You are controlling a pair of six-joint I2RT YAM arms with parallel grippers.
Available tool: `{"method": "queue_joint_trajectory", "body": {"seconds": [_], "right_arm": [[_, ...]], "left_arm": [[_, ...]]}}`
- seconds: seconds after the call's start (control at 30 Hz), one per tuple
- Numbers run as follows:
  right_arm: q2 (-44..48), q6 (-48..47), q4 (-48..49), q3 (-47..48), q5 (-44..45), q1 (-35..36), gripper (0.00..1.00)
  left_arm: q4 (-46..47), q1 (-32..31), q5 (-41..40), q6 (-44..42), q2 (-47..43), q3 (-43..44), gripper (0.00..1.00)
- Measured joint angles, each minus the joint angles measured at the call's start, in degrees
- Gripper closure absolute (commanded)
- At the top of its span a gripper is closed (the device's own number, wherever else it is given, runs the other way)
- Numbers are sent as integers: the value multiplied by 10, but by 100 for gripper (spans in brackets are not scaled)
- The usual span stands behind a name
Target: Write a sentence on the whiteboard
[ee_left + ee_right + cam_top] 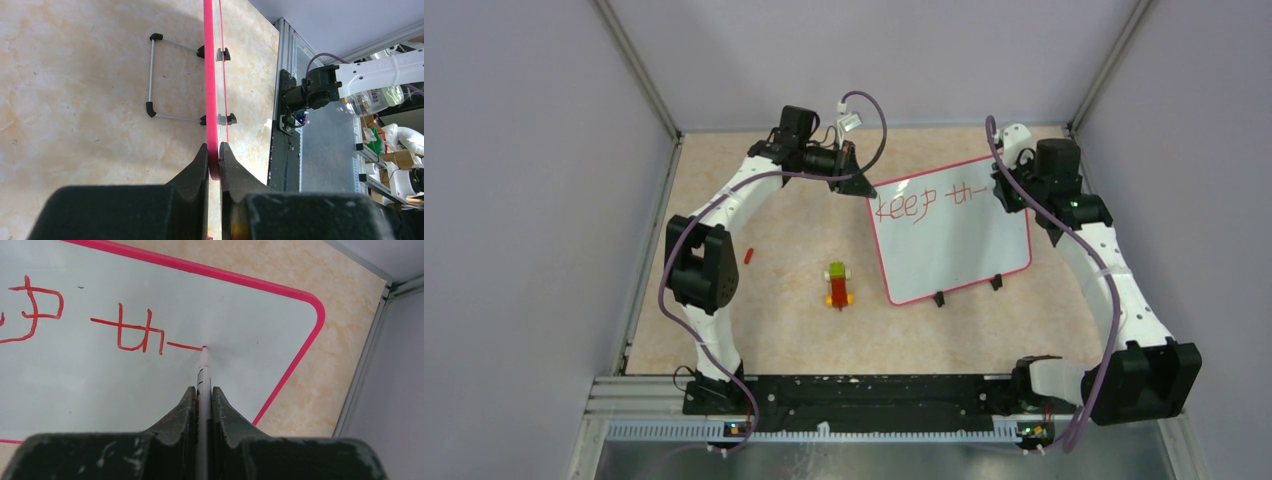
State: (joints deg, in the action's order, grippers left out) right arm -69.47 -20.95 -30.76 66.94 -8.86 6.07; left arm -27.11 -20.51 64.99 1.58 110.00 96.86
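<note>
Red "keep th–" suggests writing is midway on the whiteboard [954, 250] near the table's [774, 235] far right corner, the left gripper [213, 152] pinching its rim and the right gripper [203, 392] pinching the marker [203, 367], which probably next needs steady tip contact.

The whiteboard [954, 245], glossy white with a thin red-pink rim and rounded corners, is standing in the far right part of the tabletop, turned slightly askew to its edges. It is resting on two black clip feet [939, 298] along its near edge, with a wire stand [151, 75] reaching out behind. Red handwriting [914, 205] reading "keep th-" is running along its far edge. The left gripper [214, 150] is pinching its far left corner, and a marker [203, 365] tip is touching the last stroke's end.
</note>
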Motion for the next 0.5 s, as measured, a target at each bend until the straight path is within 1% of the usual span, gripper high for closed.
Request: {"method": "queue_joint_trajectory", "body": {"seconds": [0.5], "right_arm": [[-4,3,-1,10,-27,-2,100]], "left_arm": [[-1,0,0,0,0,0,100]]}}
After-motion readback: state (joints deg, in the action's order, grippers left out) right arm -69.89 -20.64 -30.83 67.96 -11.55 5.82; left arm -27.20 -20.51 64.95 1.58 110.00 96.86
